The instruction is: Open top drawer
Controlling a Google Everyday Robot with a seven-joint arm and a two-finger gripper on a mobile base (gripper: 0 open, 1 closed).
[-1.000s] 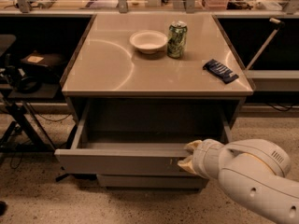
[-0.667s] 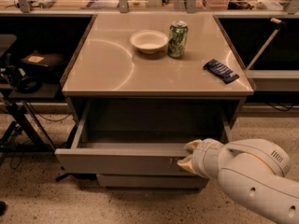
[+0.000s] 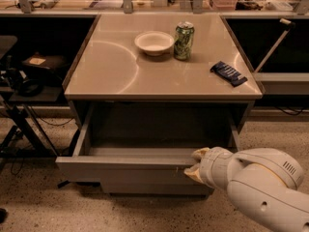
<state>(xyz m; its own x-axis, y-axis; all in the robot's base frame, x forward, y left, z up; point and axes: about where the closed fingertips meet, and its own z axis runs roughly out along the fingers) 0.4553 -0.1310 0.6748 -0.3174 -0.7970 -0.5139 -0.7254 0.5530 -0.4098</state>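
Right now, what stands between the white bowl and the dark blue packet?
In camera view, the green drink can; the end effector is at the front of the grey top drawer.

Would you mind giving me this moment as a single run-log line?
top drawer: pulled out | gripper: clamped on its front edge, right end | tabletop: bowl, green can, dark packet
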